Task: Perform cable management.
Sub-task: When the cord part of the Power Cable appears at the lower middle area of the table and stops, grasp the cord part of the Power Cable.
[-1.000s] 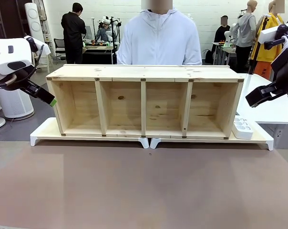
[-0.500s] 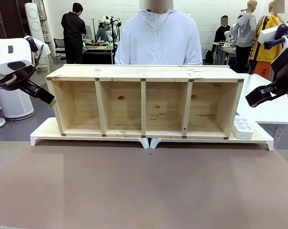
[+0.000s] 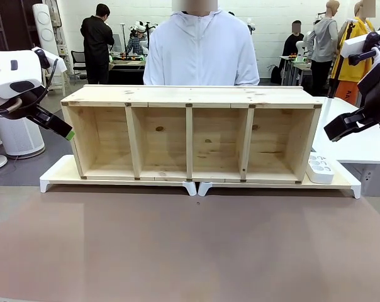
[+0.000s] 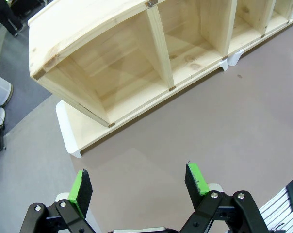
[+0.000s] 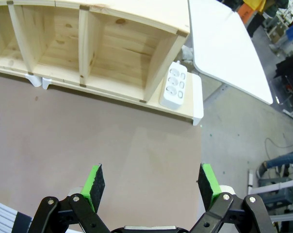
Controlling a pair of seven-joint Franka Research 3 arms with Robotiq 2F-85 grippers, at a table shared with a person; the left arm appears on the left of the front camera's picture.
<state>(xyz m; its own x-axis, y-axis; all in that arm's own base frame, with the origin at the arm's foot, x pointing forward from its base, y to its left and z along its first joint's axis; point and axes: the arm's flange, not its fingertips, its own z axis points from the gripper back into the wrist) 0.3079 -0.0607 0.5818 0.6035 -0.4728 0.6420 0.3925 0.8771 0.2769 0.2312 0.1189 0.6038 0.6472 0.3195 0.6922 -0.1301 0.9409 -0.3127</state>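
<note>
The cable is out of view. A long wooden shelf (image 3: pixel 190 95) with four open compartments lies across the table on low white stands (image 3: pixel 56 175). My left gripper (image 3: pixel 68 133) hangs off the shelf's left end. In the left wrist view, the left gripper (image 4: pixel 137 179) is open above the brown tabletop with nothing between its green pads. My right gripper (image 3: pixel 329 133) hovers off the shelf's right end. The right gripper (image 5: pixel 151 182) is likewise open and empty over the table in the right wrist view.
A small white power strip (image 3: pixel 320 168) lies on the stand beside the shelf's right end, and the power strip (image 5: pixel 174 90) is also in the right wrist view. A person in a white hoodie (image 3: pixel 201 60) stands behind the shelf. A white table (image 5: pixel 224 46) stands to the right.
The person behind the shelf has shifted slightly to the left. Neither arm has moved.
</note>
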